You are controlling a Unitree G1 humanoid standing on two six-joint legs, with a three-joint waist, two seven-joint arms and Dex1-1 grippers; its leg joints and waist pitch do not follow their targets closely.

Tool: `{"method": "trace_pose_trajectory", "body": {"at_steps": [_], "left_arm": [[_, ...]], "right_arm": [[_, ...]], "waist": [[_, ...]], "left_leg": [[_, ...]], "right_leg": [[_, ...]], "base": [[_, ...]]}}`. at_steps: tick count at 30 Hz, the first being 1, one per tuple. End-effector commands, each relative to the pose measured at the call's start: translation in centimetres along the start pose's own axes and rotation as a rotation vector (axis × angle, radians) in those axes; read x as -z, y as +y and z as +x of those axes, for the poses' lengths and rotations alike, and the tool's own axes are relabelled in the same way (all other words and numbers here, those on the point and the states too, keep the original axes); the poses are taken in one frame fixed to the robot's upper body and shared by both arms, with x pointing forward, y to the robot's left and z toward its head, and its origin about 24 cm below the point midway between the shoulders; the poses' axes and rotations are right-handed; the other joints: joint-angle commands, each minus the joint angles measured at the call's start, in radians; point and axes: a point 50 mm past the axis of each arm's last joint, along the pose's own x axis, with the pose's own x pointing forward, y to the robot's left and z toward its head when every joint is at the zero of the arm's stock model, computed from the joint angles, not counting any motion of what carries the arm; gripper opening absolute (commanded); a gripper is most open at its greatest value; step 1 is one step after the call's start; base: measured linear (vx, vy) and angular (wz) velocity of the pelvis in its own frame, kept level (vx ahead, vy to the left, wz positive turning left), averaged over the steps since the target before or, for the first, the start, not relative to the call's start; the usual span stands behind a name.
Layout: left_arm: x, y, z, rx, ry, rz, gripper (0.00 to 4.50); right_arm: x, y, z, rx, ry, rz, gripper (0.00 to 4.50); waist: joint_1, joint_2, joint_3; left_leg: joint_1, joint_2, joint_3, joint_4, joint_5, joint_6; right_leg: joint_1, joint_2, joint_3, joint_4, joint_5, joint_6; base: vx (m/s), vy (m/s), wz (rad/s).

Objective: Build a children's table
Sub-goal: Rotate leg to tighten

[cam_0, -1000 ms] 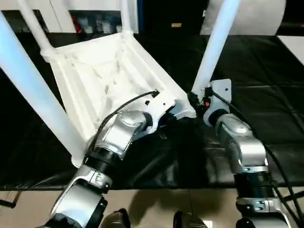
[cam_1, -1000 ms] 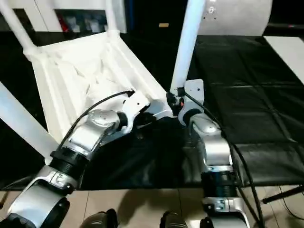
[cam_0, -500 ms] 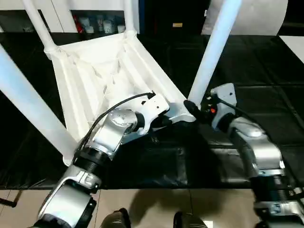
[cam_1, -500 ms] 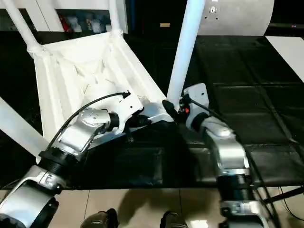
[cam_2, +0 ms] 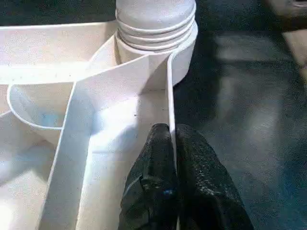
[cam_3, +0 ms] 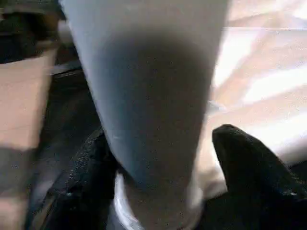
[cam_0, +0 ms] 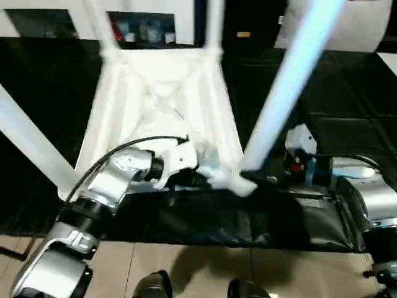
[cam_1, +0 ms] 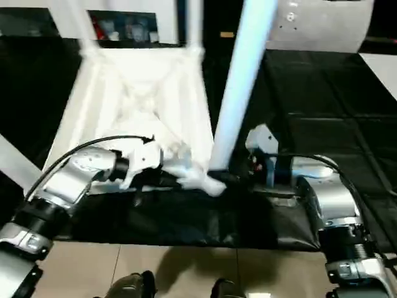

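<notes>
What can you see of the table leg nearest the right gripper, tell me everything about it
The leg is a long, smooth white tube of plastic look, rising from the near right corner of the upturned table top and leaning up and to the right. Its ribbed collar sits in the round corner socket. The right gripper has its two black fingers on either side of the leg near its base. The left gripper does not touch it; it pinches the top's rim wall close by.
</notes>
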Motion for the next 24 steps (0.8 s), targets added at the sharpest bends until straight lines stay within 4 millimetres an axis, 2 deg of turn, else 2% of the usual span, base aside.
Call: {"method": "trace_pose_trajectory", "body": {"at_steps": [1,9,13,14,18,20,21,22,23,24], "left_arm": [[-0.4,-0.9,0.8,0.108,0.002,0.057,0.00],[-0.4,-0.7,0.5,0.133,0.008,0.072,0.00],[-0.4,-0.7,0.5,0.137,0.007,0.077,0.00],[-0.3,-0.6,0.5,0.128,0.006,0.073,0.00],[-0.4,-0.4,0.6,0.098,0.001,0.063,0.00],[-0.7,0.0,0.9,0.046,-0.018,0.033,0.00],[-0.8,0.2,1.0,0.023,-0.027,0.017,0.00],[-1.2,0.6,1.5,-0.038,-0.043,-0.015,0.00],[-1.3,0.7,1.6,-0.047,-0.045,-0.020,0.00],[-1.5,1.0,1.9,-0.083,-0.050,-0.037,0.00]], "right_arm": [[0.0,0.4,-0.2,-0.092,0.010,0.034,3.00],[0.3,0.9,-0.2,-0.177,0.006,0.090,2.50],[0.6,1.3,-0.1,-0.211,0.006,0.122,2.12],[0.6,1.5,-0.1,-0.211,0.002,0.130,2.12],[0.7,1.8,0.0,-0.197,-0.019,0.148,2.07],[0.6,2.0,0.4,-0.145,-0.058,0.170,2.05],[0.5,2.1,0.6,-0.118,-0.071,0.181,2.05],[0.6,1.7,1.3,0.015,-0.062,0.196,2.05],[0.6,1.6,1.4,0.035,-0.060,0.198,2.05],[0.8,1.2,1.9,0.122,-0.054,0.206,2.04]], "waist": [[-0.004,-0.016,-0.072],[-0.002,-0.018,-0.072],[0.001,-0.018,-0.073],[0.002,-0.016,-0.072],[0.004,-0.019,-0.071],[0.006,-0.016,-0.068],[0.006,-0.019,-0.068],[0.005,-0.016,-0.064],[0.003,-0.015,-0.063],[-0.003,-0.016,-0.060]], "left_leg": [[0.036,0.056,-0.012,-0.054,-0.199,0.112],[0.033,0.054,-0.015,-0.056,-0.201,0.093],[0.033,0.054,-0.014,-0.054,-0.189,0.099],[0.033,0.054,-0.014,-0.055,-0.192,0.098],[0.032,0.054,-0.014,-0.055,-0.190,0.097],[0.033,0.054,-0.014,-0.057,-0.190,0.094],[0.032,0.054,-0.015,-0.058,-0.204,0.090],[0.032,0.054,-0.017,-0.062,-0.220,0.078],[0.032,0.054,-0.018,-0.064,-0.233,0.070],[0.033,0.052,-0.020,-0.069,-0.264,0.044]], "right_leg": [[0.041,-0.043,0.022,-0.054,-0.139,-0.281],[0.041,-0.047,0.023,-0.057,-0.179,-0.268],[0.041,-0.045,0.022,-0.055,-0.159,-0.274],[0.039,-0.045,0.023,-0.056,-0.162,-0.273],[0.041,-0.045,0.023,-0.057,-0.165,-0.268],[0.039,-0.045,0.025,-0.058,-0.172,-0.264],[0.039,-0.046,0.024,-0.060,-0.197,-0.257],[0.036,-0.047,0.025,-0.065,-0.234,-0.247],[0.035,-0.047,0.025,-0.068,-0.257,-0.239],[0.031,-0.048,0.026,-0.073,-0.317,-0.226]], "base": [[0.000,0.000,0.00],[0.000,0.000,0.00],[0.000,0.000,0.00],[0.000,0.000,0.00],[0.000,0.000,0.00],[0.000,0.000,0.00],[0.000,0.000,0.00],[0.000,0.000,0.00],[0.000,0.000,0.00],[0.000,0.000,0.00]]}}
